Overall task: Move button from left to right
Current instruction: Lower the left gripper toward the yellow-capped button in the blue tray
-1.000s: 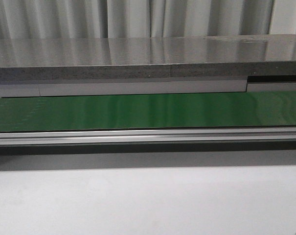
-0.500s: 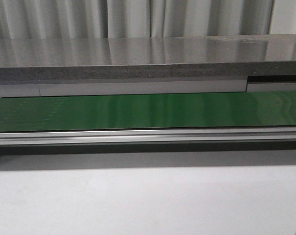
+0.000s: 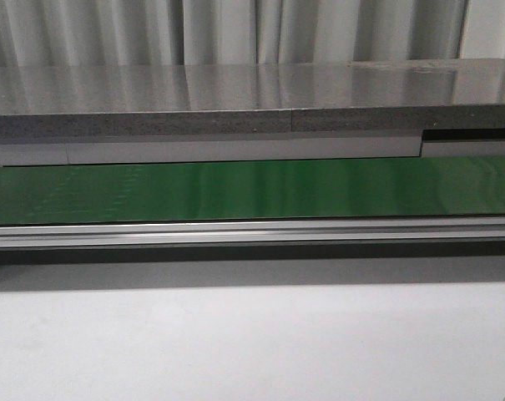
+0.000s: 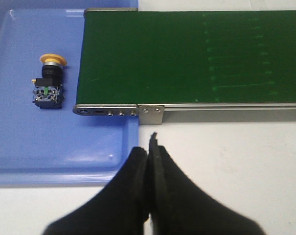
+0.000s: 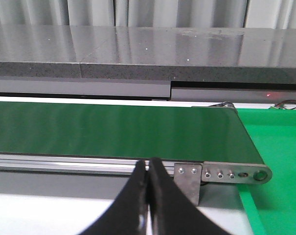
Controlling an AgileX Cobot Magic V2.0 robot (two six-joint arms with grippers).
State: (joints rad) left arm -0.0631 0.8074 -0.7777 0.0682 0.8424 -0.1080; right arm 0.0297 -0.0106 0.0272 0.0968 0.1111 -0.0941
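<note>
The button (image 4: pixel 48 82), with a yellow-orange mushroom cap and a black blocky body, lies on its side in a blue tray (image 4: pixel 45 147) beside the end of the green conveyor belt (image 4: pixel 187 54). My left gripper (image 4: pixel 150 149) hovers over the white table near the tray's corner, shut with nothing between its fingers, well apart from the button. My right gripper (image 5: pixel 148 166) is shut and empty in front of the belt's other end (image 5: pixel 138 129). The front view shows neither the button nor either gripper.
The green belt (image 3: pixel 252 190) runs across the front view behind an aluminium rail (image 3: pixel 252 232). A grey counter (image 3: pixel 252 100) and curtains stand behind it. A green surface (image 5: pixel 275 142) lies past the belt's right end. White table (image 3: pixel 252 342) lies in front.
</note>
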